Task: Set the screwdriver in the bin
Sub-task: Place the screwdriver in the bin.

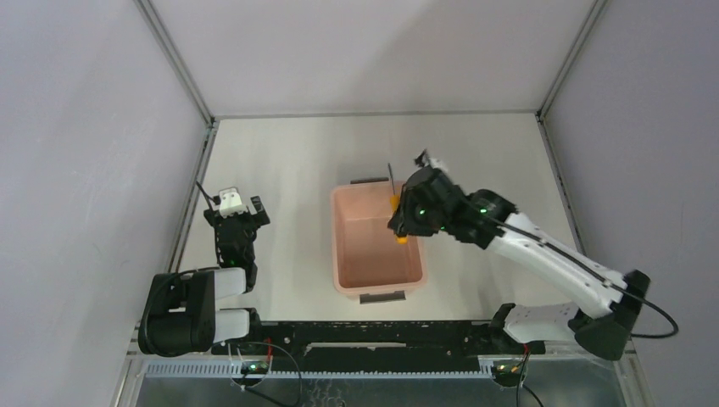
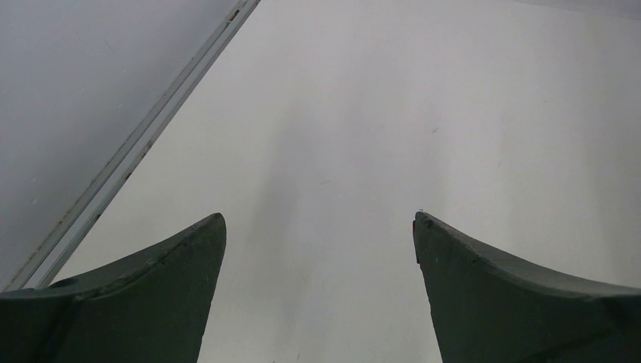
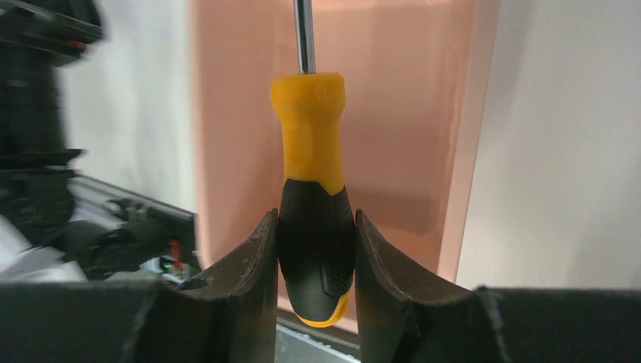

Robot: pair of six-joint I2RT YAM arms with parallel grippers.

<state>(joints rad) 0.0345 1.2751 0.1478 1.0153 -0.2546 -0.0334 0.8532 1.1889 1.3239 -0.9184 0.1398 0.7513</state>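
The right end effector (image 3: 314, 223) is clamped on the black grip of the screwdriver (image 3: 308, 128), which is held above the bin (image 1: 371, 254), just inside its right wall. The left end effector (image 2: 317, 223) is spread wide and empty. The drop step is judged in hand: release over the bin's floor is called for

The bin (image 1: 369, 246) sits in the middle of the table (image 1: 288, 153); the screwdriver (image 3: 314, 189) hangs over its right side (clamped in the right gripper (image 3: 316, 227)), and the left gripper (image 2: 319, 227) stands well to its left.
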